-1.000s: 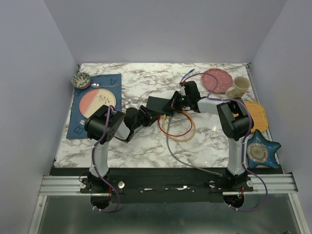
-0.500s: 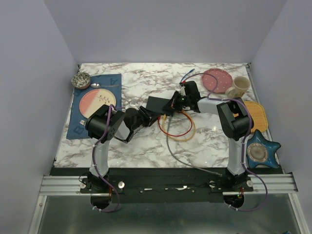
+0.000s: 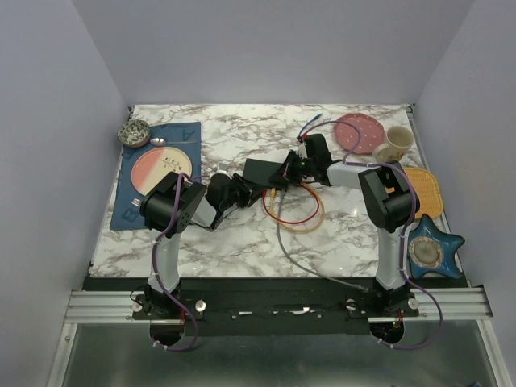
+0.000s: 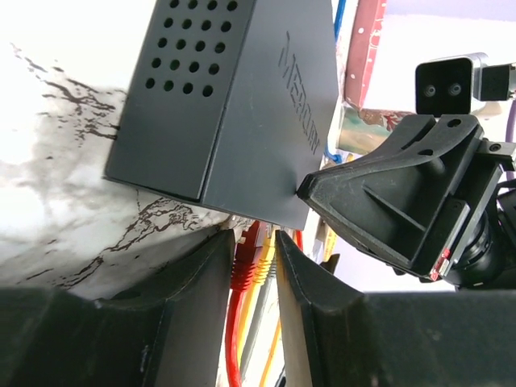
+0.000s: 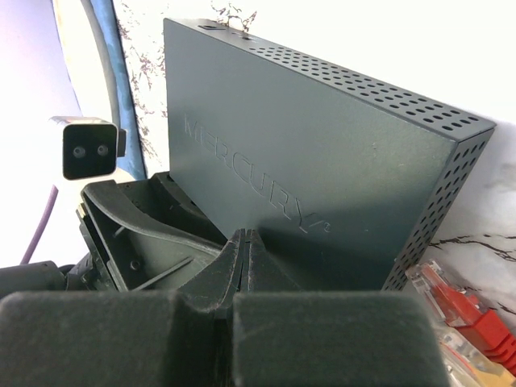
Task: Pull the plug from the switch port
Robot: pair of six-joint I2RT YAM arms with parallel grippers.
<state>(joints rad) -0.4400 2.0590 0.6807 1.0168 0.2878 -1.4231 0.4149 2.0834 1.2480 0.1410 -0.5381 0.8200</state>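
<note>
both tools at the switch [image 3: 262, 171]
left tool [image 4: 251, 242] jaws apart, straddling red plug [image 4: 242, 256] (yellow plug [image 4: 264, 260] beside it); right tool [image 5: 244, 238] closed, tip against the switch.

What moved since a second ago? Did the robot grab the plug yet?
The left gripper crept slightly closer to the switch. Its jaws narrowed around the red plug and yellow plug at the switch's edge, but no firm grip shows yet. The right gripper stayed shut, tips against the switch's top. The switch itself shifted slightly to the right.
</note>
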